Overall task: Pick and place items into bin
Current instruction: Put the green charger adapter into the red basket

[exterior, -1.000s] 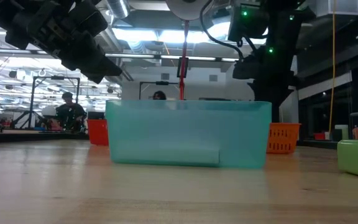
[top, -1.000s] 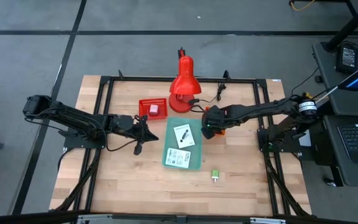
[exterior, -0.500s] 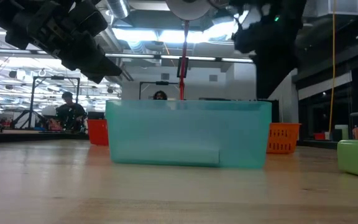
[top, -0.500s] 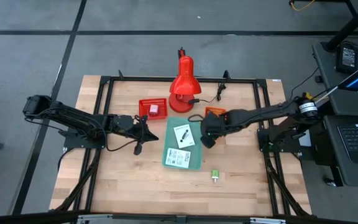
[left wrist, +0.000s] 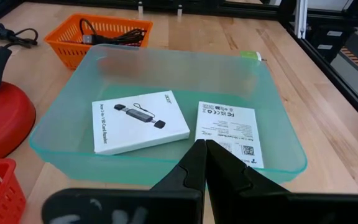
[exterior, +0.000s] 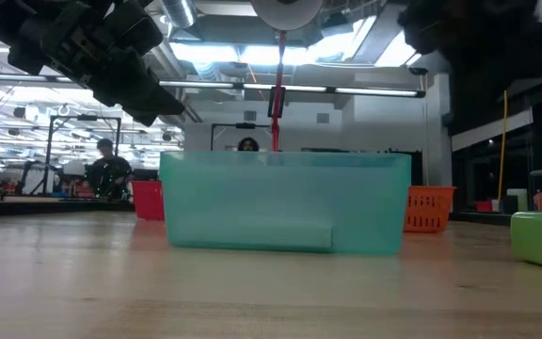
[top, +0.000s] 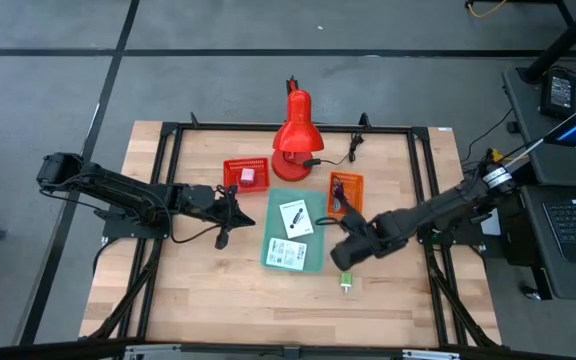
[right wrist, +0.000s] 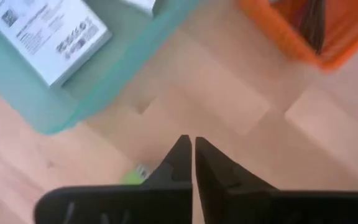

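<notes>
Beside the bin (top: 294,233), on its right, hovered right gripper (top: 342,258), fingers pressed together, empty, just above green block (top: 346,283) on table (top: 198,290). Inside bin lay two cards (left wrist: 140,118). Left gripper (top: 230,212) pressed together, waited left of bin.

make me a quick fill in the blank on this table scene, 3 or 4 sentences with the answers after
1. The two white printed packets lie inside the ____ bin.
2. The black coiled cable sits in the ____ basket.
3. The green block lies on the wooden table, ____ the bin.
4. The right end effector is ____, holding nothing.

Missing words: teal; orange; outside; shut
</notes>
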`<control>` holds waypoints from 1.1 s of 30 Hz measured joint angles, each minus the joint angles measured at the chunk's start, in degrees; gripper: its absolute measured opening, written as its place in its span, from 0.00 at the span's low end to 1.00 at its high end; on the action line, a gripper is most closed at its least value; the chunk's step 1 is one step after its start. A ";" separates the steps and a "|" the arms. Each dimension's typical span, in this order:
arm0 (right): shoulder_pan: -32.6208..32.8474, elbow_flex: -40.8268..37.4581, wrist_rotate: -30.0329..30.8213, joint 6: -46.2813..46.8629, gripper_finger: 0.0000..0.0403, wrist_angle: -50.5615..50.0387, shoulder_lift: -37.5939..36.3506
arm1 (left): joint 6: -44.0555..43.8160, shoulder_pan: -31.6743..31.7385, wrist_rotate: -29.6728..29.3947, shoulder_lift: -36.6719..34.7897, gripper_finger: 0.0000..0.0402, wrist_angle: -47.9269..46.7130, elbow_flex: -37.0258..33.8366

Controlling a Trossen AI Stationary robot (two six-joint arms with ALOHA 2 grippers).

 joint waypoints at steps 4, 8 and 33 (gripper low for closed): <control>3.58 0.00 -0.39 6.84 0.01 -0.21 0.00 | 0.65 0.02 -0.02 0.00 0.01 0.42 0.00; 7.25 0.00 -0.36 14.07 0.00 -0.76 0.00 | 2.83 0.01 -0.02 0.00 0.01 1.29 0.00; 18.26 33.79 -1.43 35.95 0.01 -19.33 25.66 | 3.02 0.02 1.12 -0.02 0.01 2.23 0.02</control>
